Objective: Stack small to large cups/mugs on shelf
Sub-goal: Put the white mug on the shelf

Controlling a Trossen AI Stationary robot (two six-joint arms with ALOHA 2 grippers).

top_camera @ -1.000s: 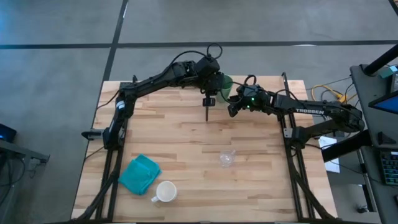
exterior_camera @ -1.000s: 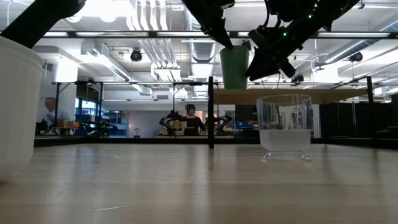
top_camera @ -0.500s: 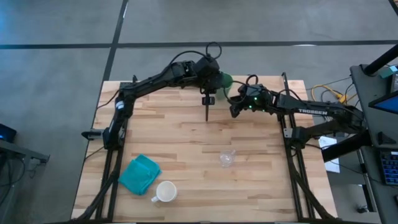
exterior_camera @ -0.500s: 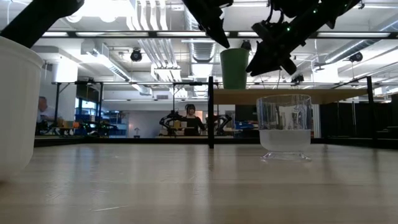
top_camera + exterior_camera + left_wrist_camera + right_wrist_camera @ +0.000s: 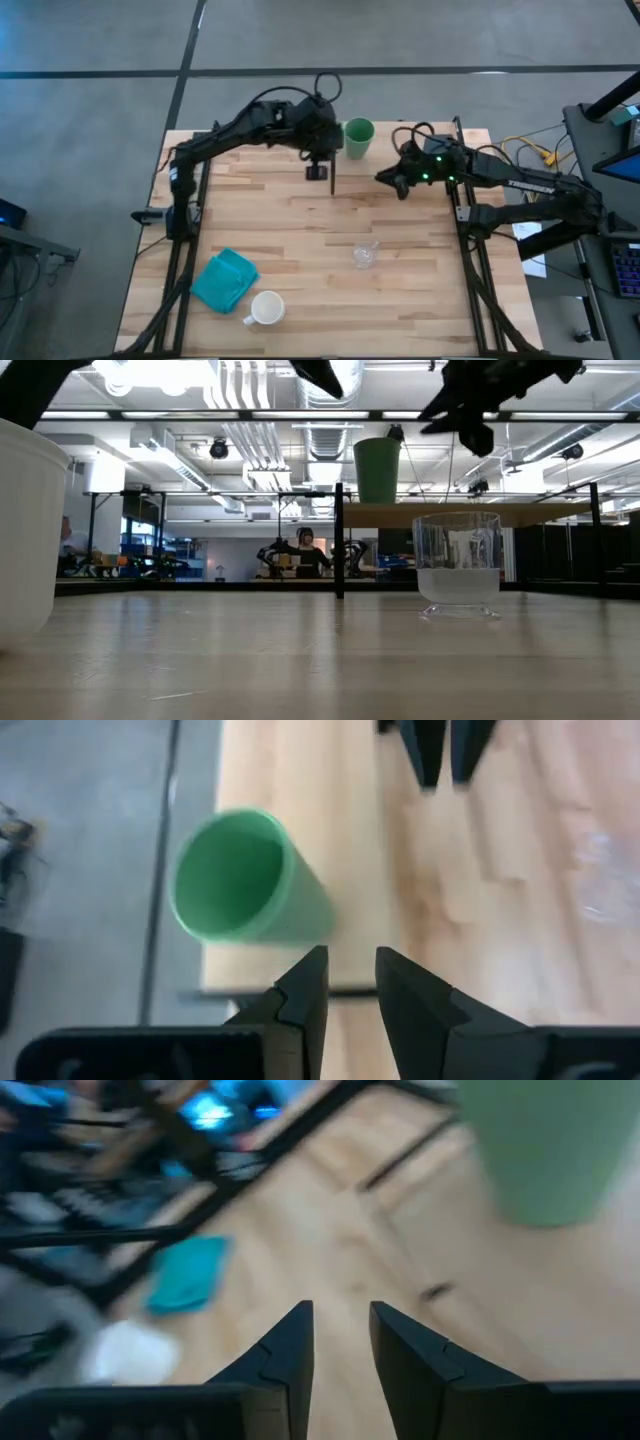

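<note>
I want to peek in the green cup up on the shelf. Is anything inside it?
The green plastic tumbler stands upright on the light-wood shelf. The inside wall looks bare green. Its very bottom is shadowed, so that part cannot be seen.

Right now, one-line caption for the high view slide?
Green tumbler stands free on the shelf; clear cup and white mug wait on the table.

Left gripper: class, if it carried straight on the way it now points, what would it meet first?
Probably the shelf surface: the left gripper points past the green tumbler, which stands off to one side. Depth is unclear, so treat this as likely.
</note>
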